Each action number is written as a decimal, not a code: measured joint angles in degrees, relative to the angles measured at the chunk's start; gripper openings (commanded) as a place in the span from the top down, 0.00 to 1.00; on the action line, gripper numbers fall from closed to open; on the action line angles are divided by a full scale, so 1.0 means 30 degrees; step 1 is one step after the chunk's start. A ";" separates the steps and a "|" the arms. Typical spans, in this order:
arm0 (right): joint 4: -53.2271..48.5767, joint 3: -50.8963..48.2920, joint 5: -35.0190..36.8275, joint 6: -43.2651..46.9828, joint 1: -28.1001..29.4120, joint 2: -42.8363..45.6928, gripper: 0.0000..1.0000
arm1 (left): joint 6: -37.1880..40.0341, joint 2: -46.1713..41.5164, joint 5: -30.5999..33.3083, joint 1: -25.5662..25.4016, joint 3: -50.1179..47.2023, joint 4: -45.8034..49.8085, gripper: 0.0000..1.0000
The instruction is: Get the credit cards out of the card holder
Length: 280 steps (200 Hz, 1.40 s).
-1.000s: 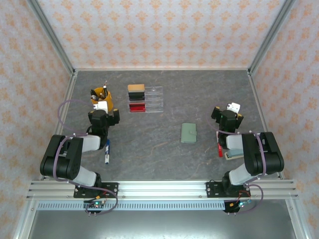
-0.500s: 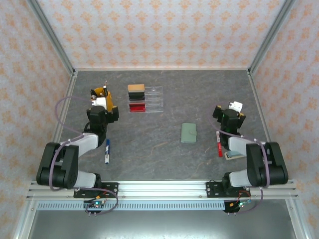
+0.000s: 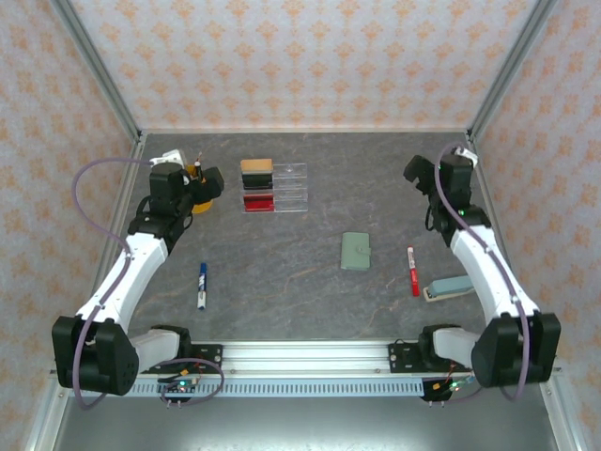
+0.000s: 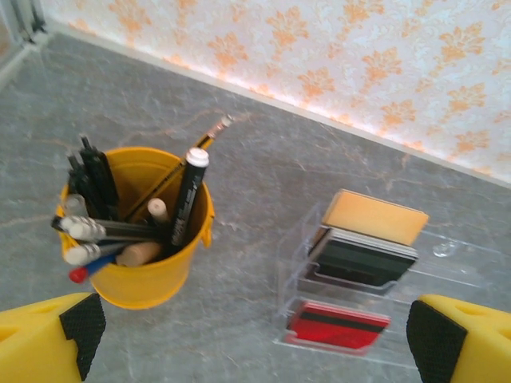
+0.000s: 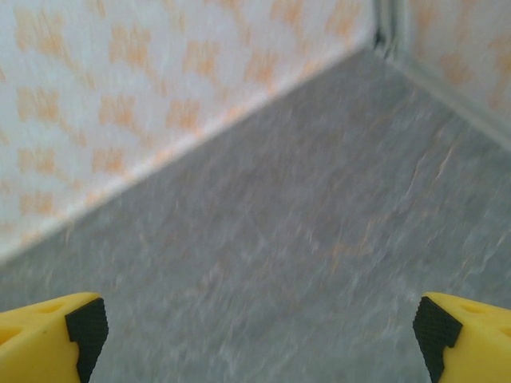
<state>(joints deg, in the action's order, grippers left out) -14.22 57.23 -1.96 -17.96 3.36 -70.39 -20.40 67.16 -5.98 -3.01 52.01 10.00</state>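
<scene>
The sage-green card holder (image 3: 355, 251) lies shut and flat on the grey table, right of centre, with no gripper near it. A tan-orange card (image 4: 375, 217), a black card (image 4: 363, 259) and a red card (image 4: 339, 325) stand in the slots of a clear acrylic tray (image 3: 289, 186) at the back left. My left gripper (image 3: 183, 180) hovers open by the pen cup, left of the tray, its yellow fingers (image 4: 48, 335) wide apart with nothing between them. My right gripper (image 3: 439, 171) is open and empty at the back right, its pads (image 5: 86, 323) over bare table.
A yellow cup (image 4: 136, 239) of pens and pencils stands just left of the tray. A blue marker (image 3: 201, 286) lies front left, a red marker (image 3: 412, 271) and a teal stapler (image 3: 447, 287) front right. Patterned walls close off the back and sides.
Both grippers have risen higher above the table: the left by the pen cup, the right on the right side. The card holder has not moved.
</scene>
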 measured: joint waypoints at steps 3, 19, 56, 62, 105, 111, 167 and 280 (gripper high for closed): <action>-0.0401 0.0248 -0.0350 -0.0036 0.0044 -0.0372 0.00 | -0.0146 0.0000 -0.0146 0.0000 0.0029 0.0138 0.00; -0.2127 0.0831 -0.1982 -0.0393 0.0364 -0.1967 0.00 | -0.0794 0.0080 -0.1071 -0.0036 0.0175 0.0954 0.00; -0.4364 0.0474 -0.4575 -0.1319 0.2448 -0.3854 0.11 | -0.1785 0.0583 -0.2259 -0.0590 0.0262 0.1931 0.00; -0.4452 0.0328 -0.4947 -0.1530 0.2790 -0.3978 0.14 | -0.1960 0.0685 -0.2419 -0.0699 0.0270 0.2011 0.00; -0.5013 -0.0750 -0.5872 -0.2754 0.4415 -0.4954 0.29 | -0.3300 0.2011 -0.4065 -0.1756 0.0313 0.2040 0.00; -0.5107 -0.0852 -0.5872 -0.2798 0.4619 -0.5136 0.31 | -0.3519 0.2310 -0.4320 -0.1989 0.0350 0.2055 0.00; -0.5632 -0.1158 -0.5923 -0.3206 0.6156 -0.6608 0.40 | -0.5340 0.3971 -0.5377 -0.4546 0.0423 0.1894 0.00; -0.4124 0.2696 -0.6914 -0.3956 0.9763 -1.0870 0.46 | -0.8167 0.7206 -0.7016 -0.8189 -0.0408 -0.0860 0.15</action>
<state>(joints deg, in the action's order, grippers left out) -26.59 65.32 -22.70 -29.82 32.64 -103.00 -44.91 88.77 -27.03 -27.57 50.78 7.42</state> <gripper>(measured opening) 0.537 0.887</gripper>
